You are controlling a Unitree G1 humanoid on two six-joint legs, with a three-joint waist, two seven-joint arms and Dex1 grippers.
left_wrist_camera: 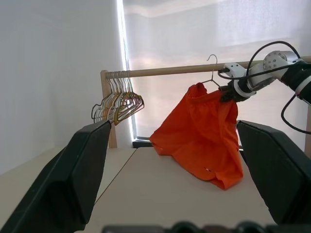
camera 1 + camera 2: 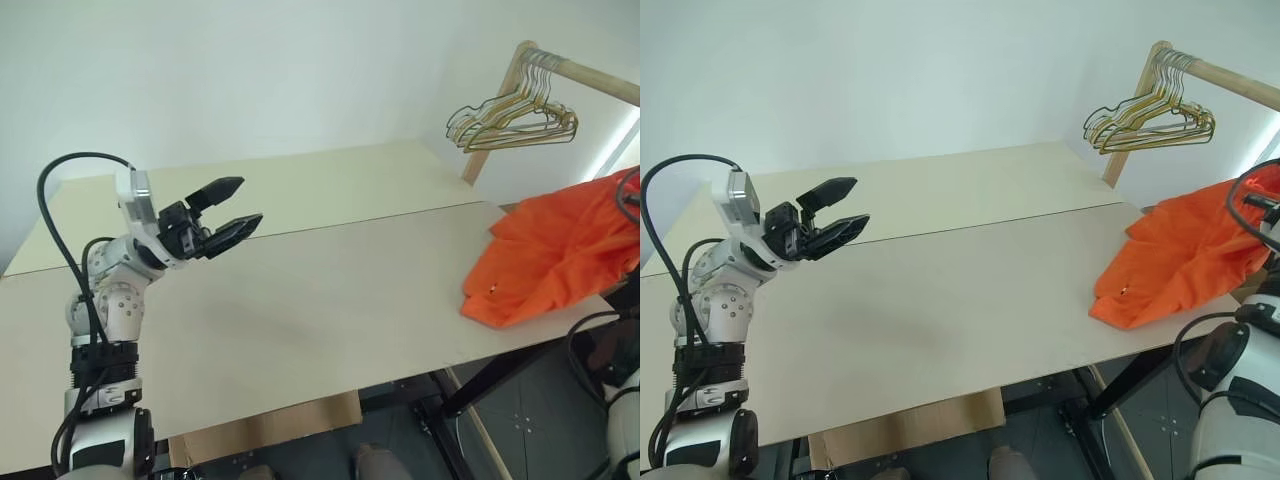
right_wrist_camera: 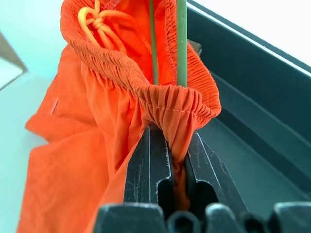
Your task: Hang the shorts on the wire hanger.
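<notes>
Right wrist view showed the right claw (image 3: 177, 160) pinching the gathered waistband of the shorts (image 3: 97, 145), its two black fingers pressed onto a fold of the orange fabric. Two thin green wires of the wire hanger (image 3: 181, 43) ran down inside the waistband, just above the pinch. An orange drawstring knot (image 3: 95, 19) sat in the upper left of that frame.

In the left wrist view, the shorts (image 1: 204, 136) hung near the centre of the frame, their top on the wire hanger (image 1: 212, 73), whose silvery hook reached up to the wooden rail (image 1: 170, 71). The lower hem of the shorts lay on the desk (image 1: 160, 194). The right claw (image 1: 227, 93) gripped the waistband at the upper right of the garment.

In the left eye view, the shorts (image 2: 550, 255) draped over the right edge of the desk (image 2: 300, 290). The left claw (image 2: 232, 208) was held above the desk at the left of the frame, fingers spread wide and holding nothing. A bunch of gold and dark hangers (image 2: 515, 120) hung on the rail at upper right, well apart from the shorts.
</notes>
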